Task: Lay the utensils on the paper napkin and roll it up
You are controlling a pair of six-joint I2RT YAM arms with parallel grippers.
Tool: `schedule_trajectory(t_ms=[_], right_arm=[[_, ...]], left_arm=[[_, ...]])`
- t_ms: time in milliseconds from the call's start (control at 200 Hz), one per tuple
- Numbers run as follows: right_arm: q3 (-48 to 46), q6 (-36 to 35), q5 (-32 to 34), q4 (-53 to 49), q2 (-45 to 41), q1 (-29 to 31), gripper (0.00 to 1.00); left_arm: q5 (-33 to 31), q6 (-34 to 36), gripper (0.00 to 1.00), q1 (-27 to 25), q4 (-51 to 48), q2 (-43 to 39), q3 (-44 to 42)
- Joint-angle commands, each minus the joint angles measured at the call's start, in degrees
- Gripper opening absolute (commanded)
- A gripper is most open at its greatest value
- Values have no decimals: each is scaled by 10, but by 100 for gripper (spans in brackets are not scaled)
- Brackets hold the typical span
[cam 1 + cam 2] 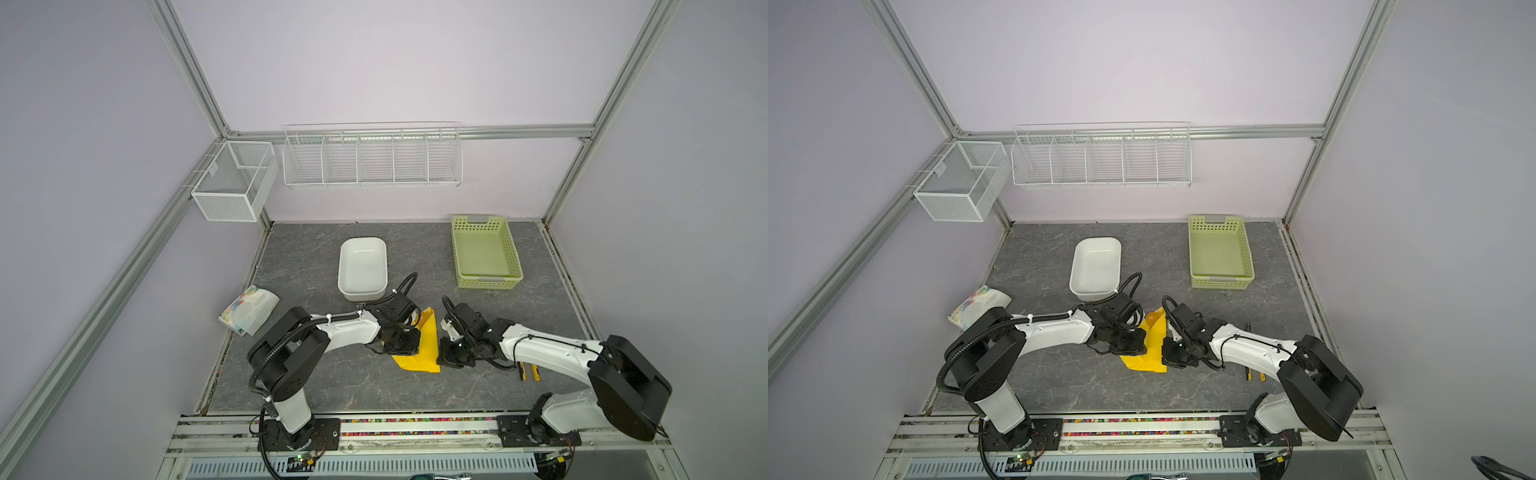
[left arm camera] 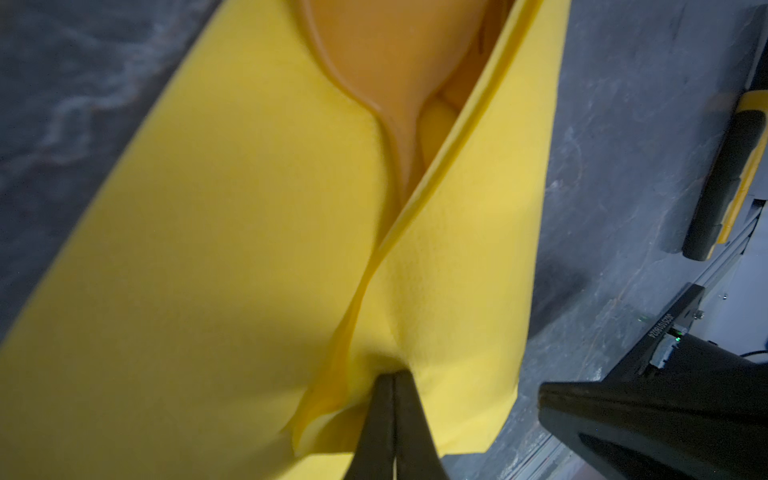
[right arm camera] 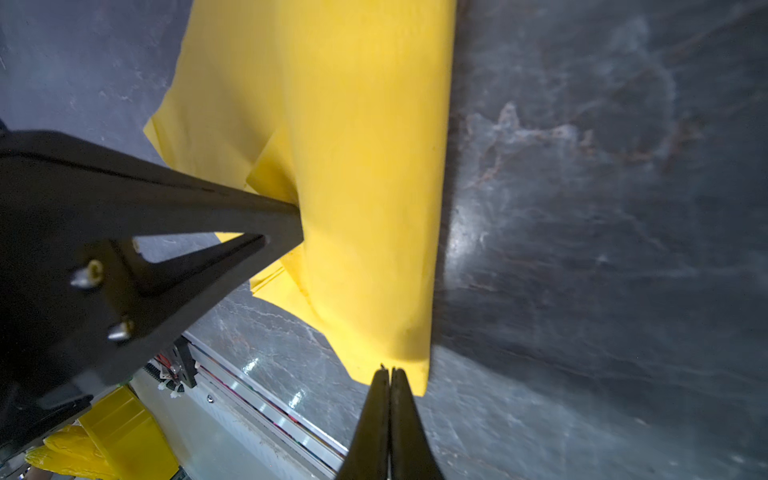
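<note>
**Napkin folded over a spoon, both hands on it**

Nearest me on the grey bench (image 1: 332, 382), the yellow-and-black pliers (image 2: 723, 187) lay under my right arm, to the right of the paper napkin (image 1: 429, 340). The napkin sat mid-bench, folded into a long, loose wrap running near to far. My right hand (image 3: 390, 372) had its fingers pressed together, with the tips at the napkin's near right corner. I could not tell whether any paper was caught between them. A little farther, on the napkin's left side, my left hand (image 2: 392, 378) also had its fingers pressed together. Their tips dug into a crease where one flap lapped over the other. At the far end the wrap gaped, and the bowl of an orange spoon (image 2: 395, 50) showed inside.

Farther left, at the bench edge, lay a white packet (image 1: 249, 309) with colourful print. Beyond the napkin stood a white tub (image 1: 361, 294), and at the far right a green basket (image 1: 488, 283). On the walls hung a mesh box (image 1: 232, 183) and a wire rack (image 1: 372, 166).
</note>
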Motion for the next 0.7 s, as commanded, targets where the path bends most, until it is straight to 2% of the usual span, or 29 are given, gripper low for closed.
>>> schedule_trajectory(t_ms=[0,220,695], right_arm=[[6,-12,1,0,23,-5,7],[-8,-17,7,-1,54,-10,7],[28,-22,6,-11,26,-16,7]], left_arm=[[-43,9,0,2,-47,15,-15],[-43,9,0,2,-46,15,-17],[-43,6,0,1,-45,14,-20]])
